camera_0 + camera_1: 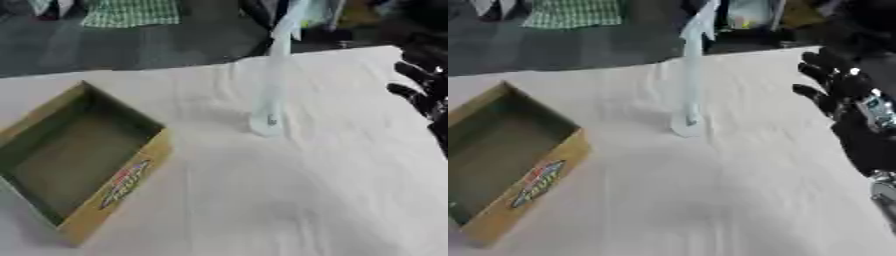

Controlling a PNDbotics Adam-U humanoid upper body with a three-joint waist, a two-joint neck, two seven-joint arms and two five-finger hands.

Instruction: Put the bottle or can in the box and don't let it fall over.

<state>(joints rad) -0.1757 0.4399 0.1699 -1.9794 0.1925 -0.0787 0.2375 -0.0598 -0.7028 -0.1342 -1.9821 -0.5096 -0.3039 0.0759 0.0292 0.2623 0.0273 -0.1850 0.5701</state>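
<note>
You have one stand (269, 95) in view: a tall, pale, see-through item standing upright on the counter (289, 200). You have one box (79, 165): an open cardboard carton with a coloured label on its side wall. One robot hand (842, 90) shows, the right one, at the right edge. One counter, covered in a white cloth, carries both items.

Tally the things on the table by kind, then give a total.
Cardboard box: 1
Pale stand, standing upright: 1
Total: 2
The box holds nothing; the right robot hand hovers beside the stand without touching it.
</note>
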